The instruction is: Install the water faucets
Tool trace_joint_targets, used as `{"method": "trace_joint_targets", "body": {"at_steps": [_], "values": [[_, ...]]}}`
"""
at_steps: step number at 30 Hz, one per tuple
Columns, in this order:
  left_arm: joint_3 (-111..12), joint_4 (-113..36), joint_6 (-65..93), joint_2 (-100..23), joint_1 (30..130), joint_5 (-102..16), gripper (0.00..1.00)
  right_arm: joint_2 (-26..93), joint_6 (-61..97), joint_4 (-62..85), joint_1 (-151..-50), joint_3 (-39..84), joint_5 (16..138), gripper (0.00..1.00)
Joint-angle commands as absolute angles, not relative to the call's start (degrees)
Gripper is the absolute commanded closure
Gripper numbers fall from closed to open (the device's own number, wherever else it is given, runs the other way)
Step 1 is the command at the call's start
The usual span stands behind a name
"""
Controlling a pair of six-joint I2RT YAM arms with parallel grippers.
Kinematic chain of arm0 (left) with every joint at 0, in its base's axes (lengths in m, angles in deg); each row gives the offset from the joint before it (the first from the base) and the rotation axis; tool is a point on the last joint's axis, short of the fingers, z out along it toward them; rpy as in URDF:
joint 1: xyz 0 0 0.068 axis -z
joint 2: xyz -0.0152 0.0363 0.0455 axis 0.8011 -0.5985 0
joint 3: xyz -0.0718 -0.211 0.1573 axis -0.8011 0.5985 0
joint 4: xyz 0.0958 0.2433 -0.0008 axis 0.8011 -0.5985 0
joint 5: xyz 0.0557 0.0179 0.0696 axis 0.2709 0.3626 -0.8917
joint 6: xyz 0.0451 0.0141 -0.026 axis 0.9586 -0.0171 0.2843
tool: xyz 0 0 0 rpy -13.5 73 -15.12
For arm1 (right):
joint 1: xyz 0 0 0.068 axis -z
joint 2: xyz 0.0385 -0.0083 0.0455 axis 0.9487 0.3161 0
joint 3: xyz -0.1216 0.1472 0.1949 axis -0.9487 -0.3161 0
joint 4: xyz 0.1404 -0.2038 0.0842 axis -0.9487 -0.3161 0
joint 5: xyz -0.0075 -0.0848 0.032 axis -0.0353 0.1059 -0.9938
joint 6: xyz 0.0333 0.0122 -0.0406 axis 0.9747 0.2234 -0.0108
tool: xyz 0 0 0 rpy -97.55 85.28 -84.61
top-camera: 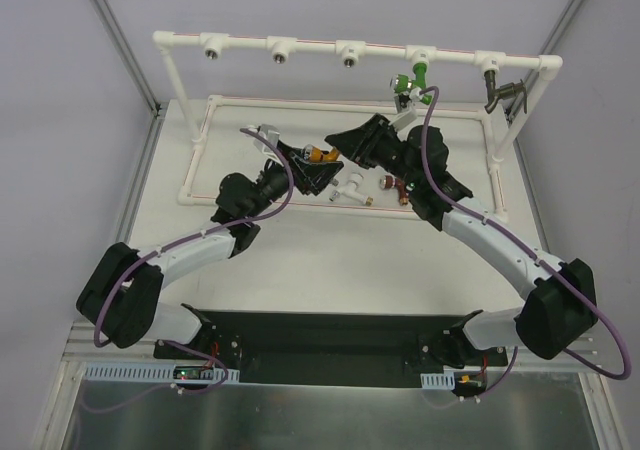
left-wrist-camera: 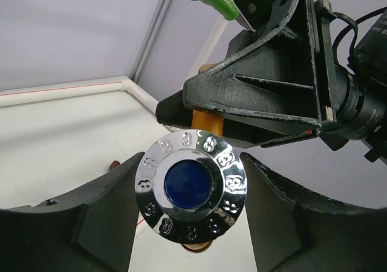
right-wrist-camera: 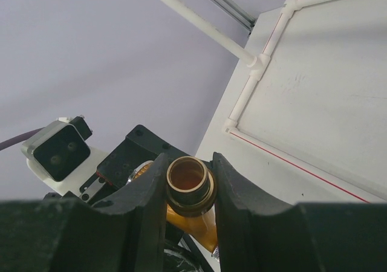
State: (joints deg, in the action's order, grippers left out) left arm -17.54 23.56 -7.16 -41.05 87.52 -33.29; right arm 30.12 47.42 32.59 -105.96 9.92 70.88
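Orange-gold faucet hangs over the table, between both arms; white faucet lies at 4 o'clock of it. Right gripper is clamped tight on its threaded inlet. Left gripper straddles the chrome knob, jaws roughly half apart; can't tell if the pads bite. Risk: if you release right too early, the slick round knob slips or spins and the faucet drops. The grippers sit close, so watch for a clash.

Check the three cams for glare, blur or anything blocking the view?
Top view: even, soft light, no glare. Left wrist: orange faucet knob sharp, with bright glints on its chrome rim. Right wrist: its brass end in focus; dark fingers block the lower frame.
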Motion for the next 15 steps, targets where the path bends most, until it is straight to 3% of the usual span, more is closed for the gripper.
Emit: {"method": "trace_joint_targets", "body": {"at_steps": [1,8,13,15], "values": [[-20.00,29.45,-9.60,-42.17,88.83,-31.50,0.39,27.12,49.20,38.16,-106.29,10.22,72.05,0.98],[-19.83,29.45,-8.90,-43.41,89.62,-32.37,0.40,26.68,49.38,38.95,-106.29,9.87,72.76,0.98],[-19.56,29.45,-9.08,-43.67,89.62,-33.08,0.58,26.94,49.99,39.22,-106.20,9.69,72.49,0.98],[-19.39,29.62,-9.08,-43.50,89.54,-33.17,0.60,26.77,49.82,39.22,-106.20,9.43,72.75,0.98]]}}
